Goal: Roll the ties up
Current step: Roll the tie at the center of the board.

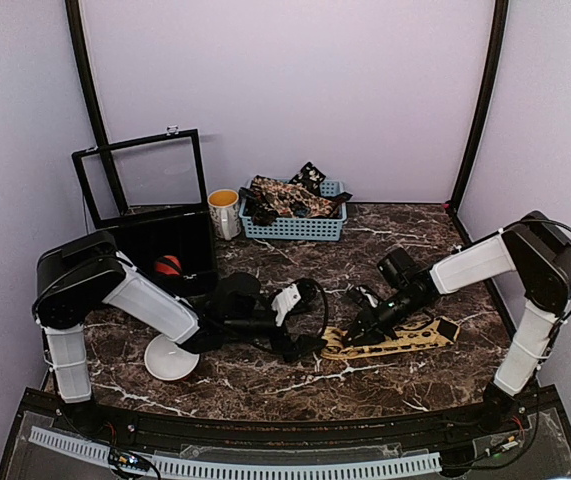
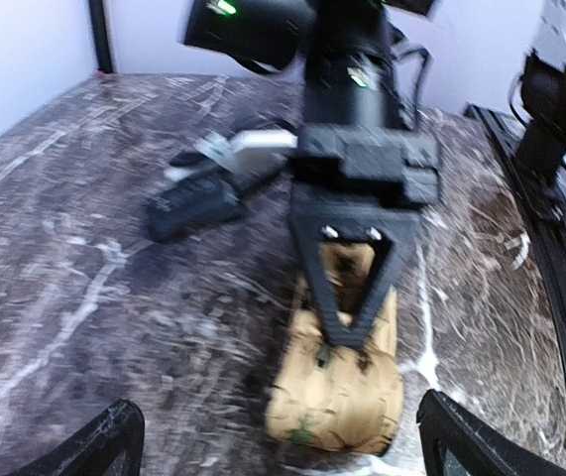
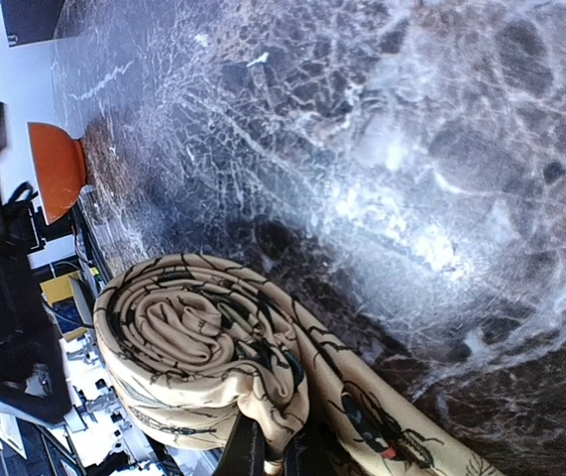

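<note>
– Near the front of the marble table (image 1: 265, 385), what do we find?
– We find the mustard tie (image 1: 410, 338), part wound. Its coil (image 2: 337, 397) lies on the stone between the two arms, and the unwound tail runs flat toward the right. More ties (image 1: 290, 197) are heaped in the blue basket (image 1: 295, 230) at the back, well apart.
– And the pincers?
– The right gripper (image 1: 363, 328) has its fingers pressed together on the coil's outer layer. The left gripper (image 1: 303, 347) stands with its fingers wide apart, just beside the coil, holding nothing.
– What could go wrong, as we judge it?
– One thin pinch is all that keeps the winding tight. If that fabric slips out, we expect the coil to spring loose. The two grippers are also close, so a hasty move could knock them together or shove the coil askew, leaving a crooked roll.
– Any writing we can read?
– None. We find no brand, label or lettering. The tie's print is small dark insects, not text.
</note>
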Available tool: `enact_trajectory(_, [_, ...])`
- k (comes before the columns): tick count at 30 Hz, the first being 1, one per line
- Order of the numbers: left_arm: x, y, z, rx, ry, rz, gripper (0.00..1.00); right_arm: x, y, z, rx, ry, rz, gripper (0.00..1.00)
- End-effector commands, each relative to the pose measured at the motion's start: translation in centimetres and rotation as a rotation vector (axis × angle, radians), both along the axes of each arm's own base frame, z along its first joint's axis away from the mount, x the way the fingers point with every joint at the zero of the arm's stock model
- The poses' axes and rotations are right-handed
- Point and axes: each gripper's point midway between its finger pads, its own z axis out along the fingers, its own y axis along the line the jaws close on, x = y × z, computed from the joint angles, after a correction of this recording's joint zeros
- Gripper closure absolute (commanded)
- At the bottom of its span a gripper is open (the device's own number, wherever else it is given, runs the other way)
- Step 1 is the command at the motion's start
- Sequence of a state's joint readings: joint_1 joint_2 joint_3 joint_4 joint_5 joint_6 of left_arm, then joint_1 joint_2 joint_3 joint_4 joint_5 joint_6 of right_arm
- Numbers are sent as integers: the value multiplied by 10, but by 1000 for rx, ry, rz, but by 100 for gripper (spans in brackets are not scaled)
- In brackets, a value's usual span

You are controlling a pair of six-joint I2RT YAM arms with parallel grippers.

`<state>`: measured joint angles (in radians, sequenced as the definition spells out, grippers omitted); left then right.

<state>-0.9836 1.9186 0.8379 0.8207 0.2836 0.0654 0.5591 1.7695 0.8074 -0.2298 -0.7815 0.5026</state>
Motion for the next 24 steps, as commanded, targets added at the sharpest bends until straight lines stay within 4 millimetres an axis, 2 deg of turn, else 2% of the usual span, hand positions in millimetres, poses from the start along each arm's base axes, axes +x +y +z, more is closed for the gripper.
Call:
enact_trajectory(1, [-25,-20,-21,0,8,-159,2,-10,-28,-38,-148,42,-32,100])
enact_trajectory(5, [-26,-40,-39,20,29,-208,7,-13,-32,-45,-156,58,-29,100])
enact_trajectory(11, [-20,-56,-60,37,9,-209,11,-14,-31,-45,-144,55,-16,100])
enact_trajectory(14, [-20,-61,-75,80,-8,-209,19,-14,-30,-43,-142,49,-10,99])
enact_trajectory(17, [-18,-56,-87,139,-19,-188,38,-8,-29,-34,-139,29,-11,90])
enact_trajectory(19, [-20,-47,-94,184,-17,-182,49,-2,-26,-23,-137,7,-13,78])
enact_trajectory(24, [-29,-25,-104,244,17,-173,54,11,-10,22,-50,-27,-41,56])
